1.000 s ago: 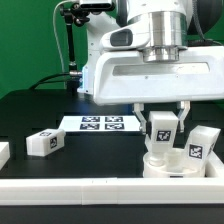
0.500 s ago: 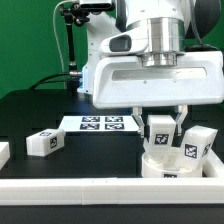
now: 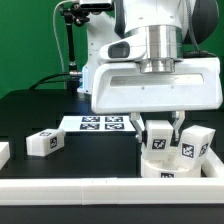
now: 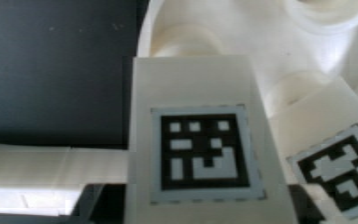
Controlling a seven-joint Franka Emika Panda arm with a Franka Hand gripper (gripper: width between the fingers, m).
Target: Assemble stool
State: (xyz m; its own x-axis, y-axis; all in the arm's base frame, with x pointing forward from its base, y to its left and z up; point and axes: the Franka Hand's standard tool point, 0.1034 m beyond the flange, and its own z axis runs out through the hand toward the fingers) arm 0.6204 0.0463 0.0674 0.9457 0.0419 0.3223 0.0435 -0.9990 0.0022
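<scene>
Observe that the gripper (image 3: pixel 160 126) has descended since the earlier frames, its jaws clamped on the two sides of the upright held leg (image 3: pixel 160 140), which now stands directly above the seat (image 3: pixel 150 166); you cannot tell whether they touch. Locate the second leg (image 3: pixel 197 146) standing on the seat just beside the held one, and the third leg (image 3: pixel 45 141) lying well apart from the seat, toward the exterior view's left.

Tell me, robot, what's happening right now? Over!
Gripper shut on blocky white plastic leg. Leg upright at round white disc seat. Nothing blocking.
</scene>
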